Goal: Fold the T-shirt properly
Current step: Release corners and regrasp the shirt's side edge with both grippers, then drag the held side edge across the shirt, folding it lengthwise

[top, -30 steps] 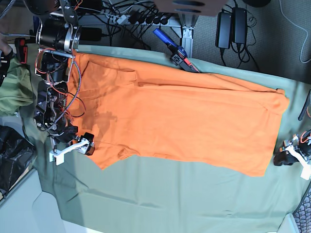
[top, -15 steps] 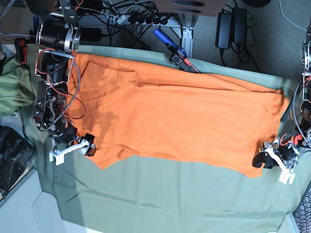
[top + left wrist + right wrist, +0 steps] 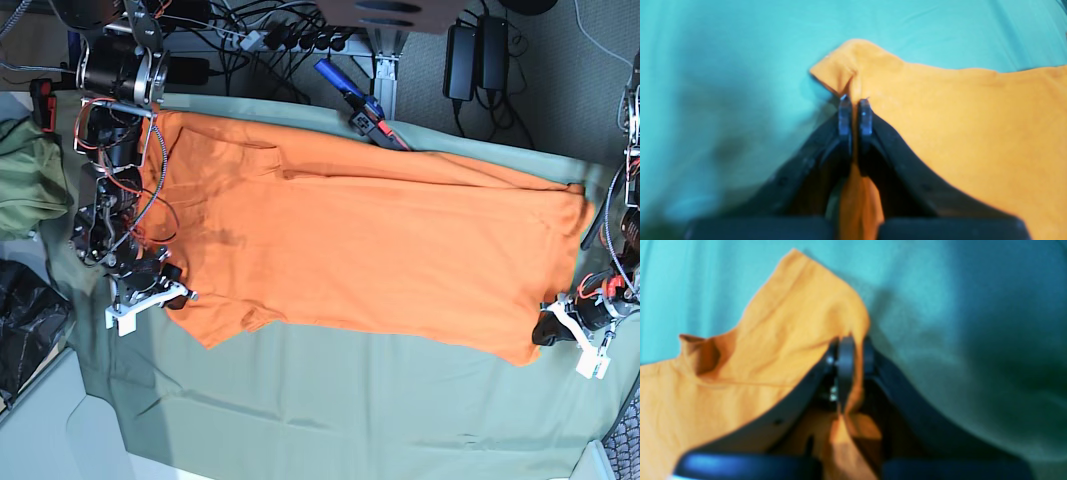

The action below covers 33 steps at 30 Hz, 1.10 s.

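Note:
The orange T-shirt (image 3: 370, 250) lies spread flat on the sage-green cloth (image 3: 350, 400), long side running left to right in the base view. My left gripper (image 3: 553, 335) is at the shirt's lower right corner. In the left wrist view (image 3: 855, 101) its jaws are shut on a pinch of orange fabric (image 3: 973, 126). My right gripper (image 3: 172, 297) is at the shirt's lower left edge, by the sleeve. In the right wrist view (image 3: 850, 345) it is shut on a raised fold of the shirt (image 3: 706, 390). Both grips sit low, near the cloth.
An olive-green garment (image 3: 25, 185) and a black bag (image 3: 25, 340) lie off the left edge. A blue tool (image 3: 350, 100) rests at the cloth's far edge. Power bricks (image 3: 475, 55) and cables lie beyond it. Bare cloth runs along the near side.
My left gripper came in from the right edge to the shirt's lower right corner and closed on it. My right gripper shifted slightly to the right and closed on the shirt's edge.

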Each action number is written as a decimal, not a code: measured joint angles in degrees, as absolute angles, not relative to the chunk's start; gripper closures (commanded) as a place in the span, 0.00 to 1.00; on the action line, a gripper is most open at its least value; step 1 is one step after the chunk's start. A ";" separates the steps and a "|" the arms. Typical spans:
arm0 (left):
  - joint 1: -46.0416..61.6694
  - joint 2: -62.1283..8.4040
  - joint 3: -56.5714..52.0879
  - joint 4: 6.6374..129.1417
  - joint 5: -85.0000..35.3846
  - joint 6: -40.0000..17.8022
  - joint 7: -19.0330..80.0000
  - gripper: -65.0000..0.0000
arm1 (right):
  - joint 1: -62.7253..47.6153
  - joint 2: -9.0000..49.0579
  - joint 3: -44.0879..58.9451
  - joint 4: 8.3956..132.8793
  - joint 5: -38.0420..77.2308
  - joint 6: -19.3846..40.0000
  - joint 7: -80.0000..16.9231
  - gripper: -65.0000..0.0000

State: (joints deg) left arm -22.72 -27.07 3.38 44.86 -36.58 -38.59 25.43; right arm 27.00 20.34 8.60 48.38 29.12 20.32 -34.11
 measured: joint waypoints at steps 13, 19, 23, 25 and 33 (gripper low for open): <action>-22.11 -30.83 3.42 46.63 -51.42 -39.09 41.12 1.00 | 16.86 21.10 9.17 67.64 30.09 20.32 -42.72 1.00; -17.56 -34.00 3.42 53.39 -56.66 -39.13 46.63 1.00 | 10.17 24.45 9.13 72.84 31.11 20.32 -42.68 1.00; -13.69 -35.05 3.42 58.15 -57.01 -39.18 46.96 1.00 | 7.73 25.89 9.13 74.54 31.70 20.32 -42.46 1.00; -12.32 -35.09 3.42 59.66 -57.01 -39.13 46.94 1.00 | 7.03 26.28 9.13 74.67 31.68 20.32 -41.60 1.00; -11.14 -34.92 3.46 60.64 -57.06 -39.18 45.84 1.00 | 6.50 26.55 9.13 74.74 30.63 20.32 -40.91 0.32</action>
